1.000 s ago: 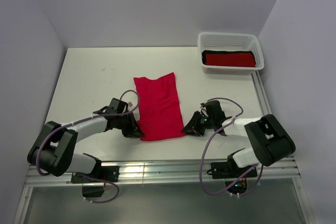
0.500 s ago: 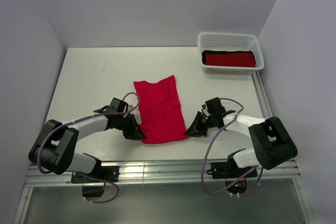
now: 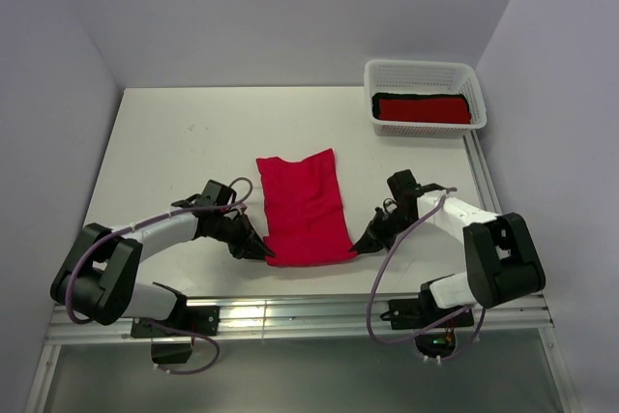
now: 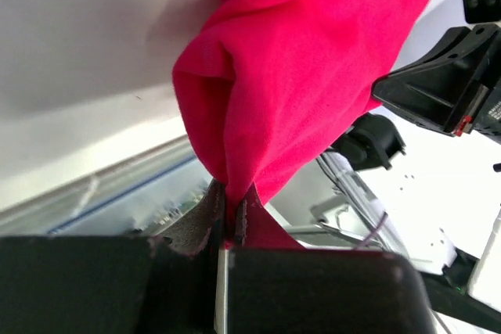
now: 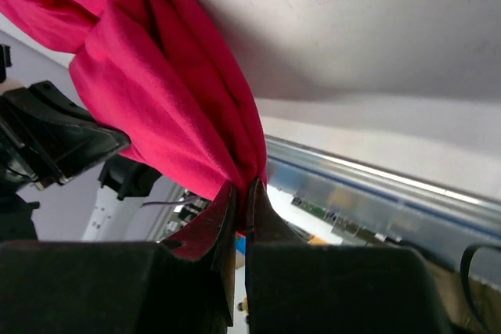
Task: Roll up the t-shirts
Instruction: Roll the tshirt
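A bright pinkish-crimson t-shirt (image 3: 306, 207) lies folded into a long strip on the white table, running from the middle toward the near edge. My left gripper (image 3: 266, 253) is shut on its near left corner; the wrist view shows the cloth (image 4: 297, 76) pinched between the fingers (image 4: 205, 209). At the near right corner my right gripper (image 3: 357, 248) is shut too, with the cloth (image 5: 164, 99) bunched between its fingers (image 5: 223, 213). A deeper red rolled t-shirt (image 3: 423, 109) lies over a black one (image 3: 379, 99) in the basket.
A white mesh basket (image 3: 426, 74) stands at the back right of the table (image 3: 174, 142). A metal rail (image 3: 290, 316) runs along the near edge under the arm bases. Walls close in left, back and right.
The right gripper moved in to the shirt's near right corner and shut on it. Both grippers then shifted the shirt to the right and slightly toward the near edge.
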Controlling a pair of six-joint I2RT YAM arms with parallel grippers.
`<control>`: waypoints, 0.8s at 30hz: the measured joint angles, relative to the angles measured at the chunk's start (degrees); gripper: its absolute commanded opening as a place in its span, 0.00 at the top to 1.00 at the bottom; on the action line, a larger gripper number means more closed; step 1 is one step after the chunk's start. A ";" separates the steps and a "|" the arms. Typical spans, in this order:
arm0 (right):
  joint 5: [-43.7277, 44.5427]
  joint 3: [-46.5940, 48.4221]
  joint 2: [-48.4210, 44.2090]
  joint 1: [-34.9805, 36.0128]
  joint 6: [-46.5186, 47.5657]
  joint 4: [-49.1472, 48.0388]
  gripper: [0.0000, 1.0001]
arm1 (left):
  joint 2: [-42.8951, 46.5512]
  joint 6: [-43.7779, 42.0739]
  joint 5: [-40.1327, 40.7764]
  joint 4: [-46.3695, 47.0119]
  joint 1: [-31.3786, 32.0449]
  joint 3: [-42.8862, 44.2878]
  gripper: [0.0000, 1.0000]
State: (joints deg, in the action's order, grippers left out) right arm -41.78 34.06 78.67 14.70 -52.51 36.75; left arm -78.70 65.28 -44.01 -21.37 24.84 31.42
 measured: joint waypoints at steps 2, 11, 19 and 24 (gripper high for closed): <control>-0.02 1.99 0.94 -0.76 0.33 3.19 1.00 | 0.00 1.84 -0.96 -0.46 0.00 0.52 1.00; -0.02 7.04 4.61 -5.44 -2.40 14.45 1.00 | 0.00 12.85 -4.17 3.54 -0.28 1.42 0.99; 1.99 22.53 15.63 -6.10 -4.48 23.26 1.00 | -1.29 19.87 -4.76 8.41 -2.47 1.73 1.00; 2.27 29.16 20.31 -6.12 -6.10 25.86 1.00 | -1.49 24.30 -4.72 12.20 -4.57 1.11 1.00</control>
State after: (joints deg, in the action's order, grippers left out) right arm -39.51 63.22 98.98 8.58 -58.61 62.61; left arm -80.18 89.58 -48.73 -9.17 20.27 32.53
